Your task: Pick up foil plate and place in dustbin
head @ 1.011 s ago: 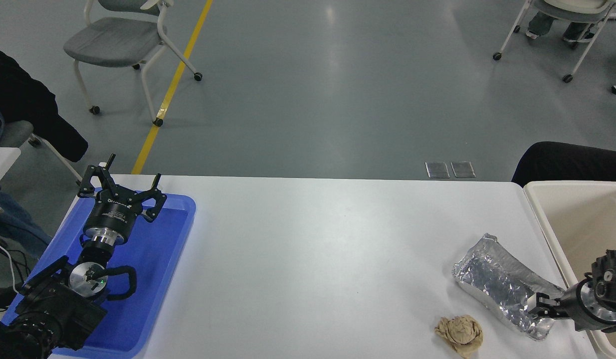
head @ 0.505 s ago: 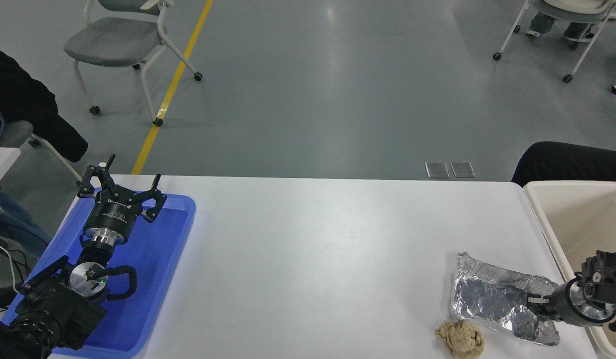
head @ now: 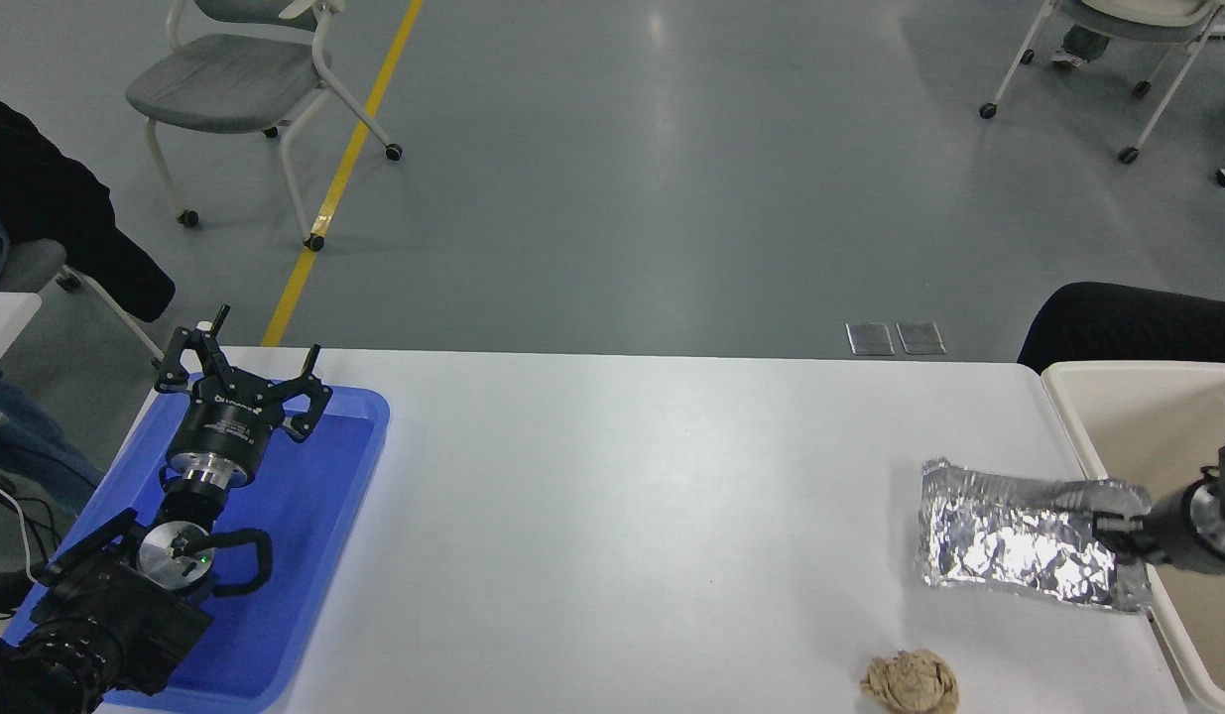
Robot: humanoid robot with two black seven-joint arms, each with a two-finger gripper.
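Now one foil plate clamped in right tool, one dustbin beside, left tool spread.

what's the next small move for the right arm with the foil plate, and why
Probably carry it further right, over the bin. The right gripper is shut on the right end of the foil plate, and most of the plate hangs over the table, only its right end reaching the rim of the dustbin. Opening now would likely drop it on the table.
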